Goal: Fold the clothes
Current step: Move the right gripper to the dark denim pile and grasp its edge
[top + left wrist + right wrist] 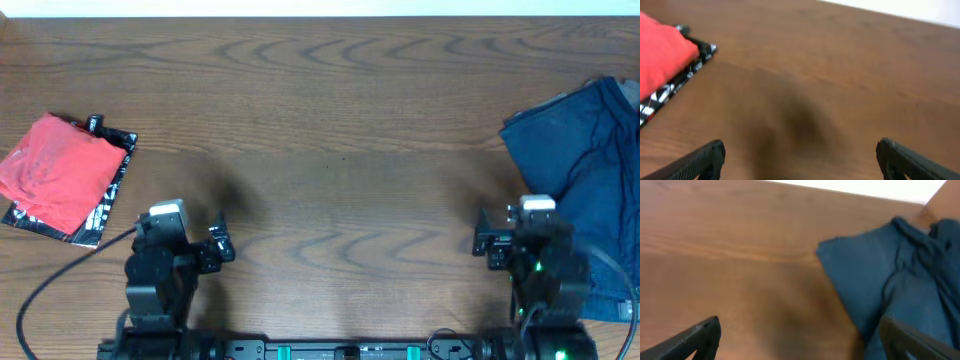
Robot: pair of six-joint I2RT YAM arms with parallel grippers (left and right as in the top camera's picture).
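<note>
Shorts (pixel 585 165) are lying crumpled just right of my right fingers (pixel 700 332) | left fingers (pixel 705 157) and right both gaping, empty | judging cloth limp, heavyish: I'm favouring pinching a corner.

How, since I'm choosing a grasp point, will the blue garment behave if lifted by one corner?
Probably floppy: the blue garment lies in soft folds, so the rest would likely hang and drag. Its cloth looks thick, so it may be fairly heavy for fabric. Pushed across the wooden table, it would probably bunch rather than slide.
</note>
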